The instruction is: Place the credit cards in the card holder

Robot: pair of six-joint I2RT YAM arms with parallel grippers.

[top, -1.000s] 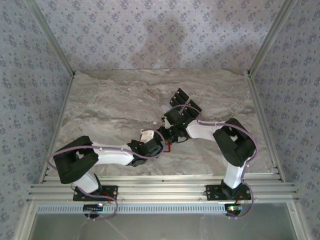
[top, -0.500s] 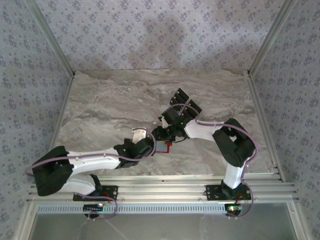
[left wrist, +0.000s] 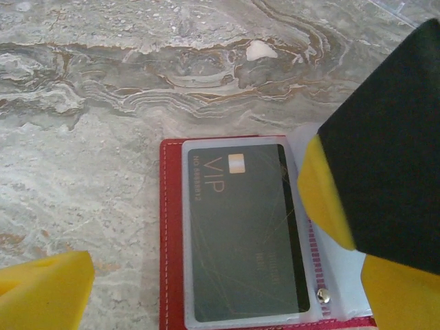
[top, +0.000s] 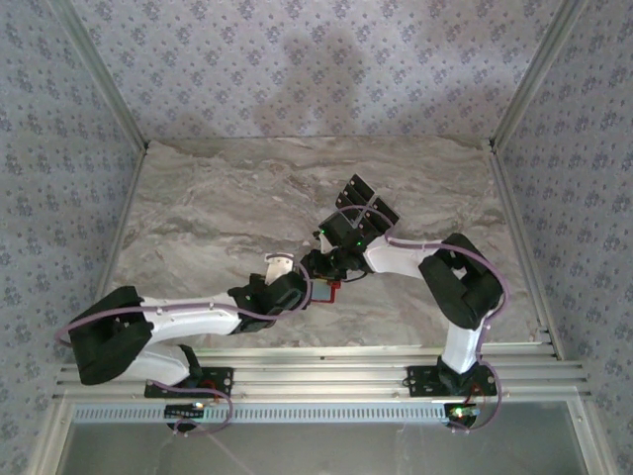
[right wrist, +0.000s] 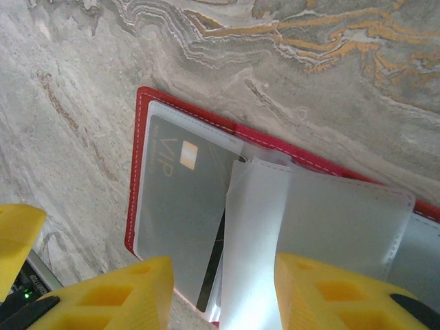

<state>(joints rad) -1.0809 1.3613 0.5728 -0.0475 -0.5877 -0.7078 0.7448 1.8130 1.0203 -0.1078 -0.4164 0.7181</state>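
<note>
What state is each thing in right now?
Red leather-like card holder: open, flat on table.
Dark VIP credit card: sleeved inside the holder.
Clear plastic sleeve leaf: turned up.
Black rectangular cards: loose on table.
Left gripper: wide open.
Right gripper: partly open, around the leaf.

Wide free room lies on the far and left parts of the desk (top: 218, 198), bare up to the walls (top: 59, 148) that shut in three sides. The tight spot is the middle near strip, where both arms meet over the holder (left wrist: 172, 227). The left pincer (left wrist: 189, 213) hangs over its left page with jaws wide apart. The right pincer (right wrist: 227, 275), jaws apart, sits on its right half with a raised clear sleeve (right wrist: 330, 213) between the fingers, blocking that side. Bare desk borders the holder's far and left edges. Loose cards (top: 358, 188) lie just beyond the right wrist. The right arm (top: 460, 282) fills the near right, and the left arm (top: 188, 317) lies along the near left.
</note>
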